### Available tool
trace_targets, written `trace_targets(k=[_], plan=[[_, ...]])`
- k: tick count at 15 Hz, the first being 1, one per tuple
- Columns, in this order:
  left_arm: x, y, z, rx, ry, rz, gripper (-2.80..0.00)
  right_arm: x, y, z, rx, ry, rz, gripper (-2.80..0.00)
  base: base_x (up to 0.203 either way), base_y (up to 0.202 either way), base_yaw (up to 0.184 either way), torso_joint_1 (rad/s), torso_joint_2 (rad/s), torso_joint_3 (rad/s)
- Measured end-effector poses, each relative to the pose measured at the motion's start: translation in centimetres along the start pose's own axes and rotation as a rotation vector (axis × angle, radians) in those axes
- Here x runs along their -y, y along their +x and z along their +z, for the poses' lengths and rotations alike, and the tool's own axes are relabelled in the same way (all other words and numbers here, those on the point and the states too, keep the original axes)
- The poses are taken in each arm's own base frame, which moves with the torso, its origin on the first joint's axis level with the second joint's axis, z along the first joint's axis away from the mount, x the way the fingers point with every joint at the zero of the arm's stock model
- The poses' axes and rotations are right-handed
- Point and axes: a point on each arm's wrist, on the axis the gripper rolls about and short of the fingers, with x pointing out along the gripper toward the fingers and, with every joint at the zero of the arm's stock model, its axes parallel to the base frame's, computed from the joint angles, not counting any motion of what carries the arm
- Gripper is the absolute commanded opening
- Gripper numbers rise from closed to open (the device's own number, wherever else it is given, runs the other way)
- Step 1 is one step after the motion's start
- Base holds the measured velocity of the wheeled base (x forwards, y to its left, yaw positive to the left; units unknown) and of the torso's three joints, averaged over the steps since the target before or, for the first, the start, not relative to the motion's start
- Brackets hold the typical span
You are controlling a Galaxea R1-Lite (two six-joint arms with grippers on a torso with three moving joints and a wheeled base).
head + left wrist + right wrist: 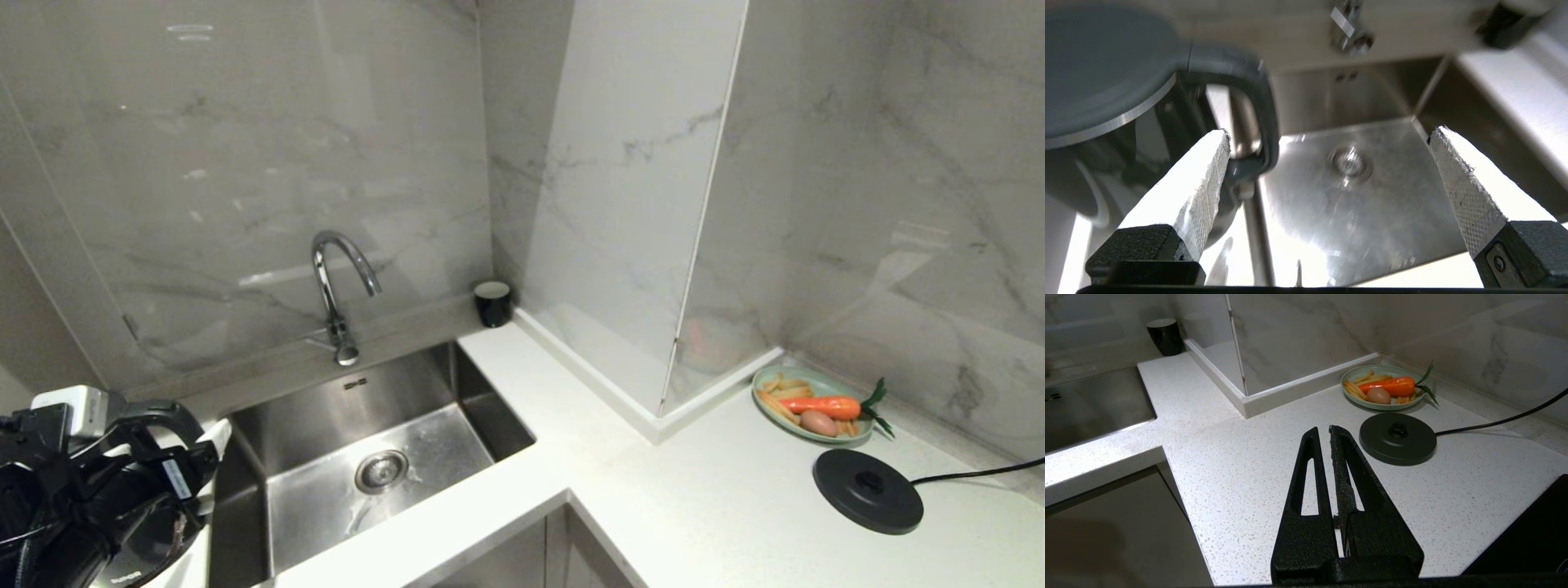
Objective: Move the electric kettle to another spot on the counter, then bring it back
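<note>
The electric kettle [151, 543] stands at the bottom left on the strip of counter left of the sink, largely hidden under my left arm [98, 465]. In the left wrist view its flat lid [1098, 81] and loop handle [1261, 114] are close by. My left gripper [1331, 132] is open wide. The handle's lower end shows just inside one white pad [1204, 179], and the sink floor also shows between the jaws. My right gripper [1323, 430] hangs shut and empty over the white speckled counter [1241, 469], outside the head view.
The round black corded base [868, 491] lies at the right on the counter [694, 490], by a green plate [763, 384] with a carrot. A steel sink [482, 400] with a faucet [335, 286] sits beside the kettle. A small black cup [492, 303] stands in the corner.
</note>
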Motion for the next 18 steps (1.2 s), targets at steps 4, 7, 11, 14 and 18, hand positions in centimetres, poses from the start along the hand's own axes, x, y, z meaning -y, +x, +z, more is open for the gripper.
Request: trace_targets(k=[4,7,11,14,18], plan=[[0.4,-2.3,1.7,0.066,0.016,-0.031,0.0,0.0,0.0,0.0,0.0,0.0,0.0,-2.8,0.0,0.0,0.0,0.0,0.0,0.0],[0.5,-4.2,2.5,0.081,0.022,-0.047,0.0,0.0,0.0,0.0,0.0,0.0,0.001,-2.8,0.0,0.0,0.0,0.0,0.0,0.0],[0.7,-6.6,3.4,0.067,0.031,-0.079,0.0,0.0,0.0,0.0,0.0,0.0,0.001,-2.8,0.0,0.0,0.0,0.0,0.0,0.0],[0.7,-8.8,4.3,0.053,0.038,-0.108,0.0,0.0,0.0,0.0,0.0,0.001,0.001,-2.8,0.0,0.0,0.0,0.0,0.0,0.0],[0.3,-12.1,5.0,0.022,0.046,-0.12,0.0,0.0,0.0,0.0,0.0,0.001,0.001,-2.8,0.0,0.0,0.0,0.0,0.0,0.0]])
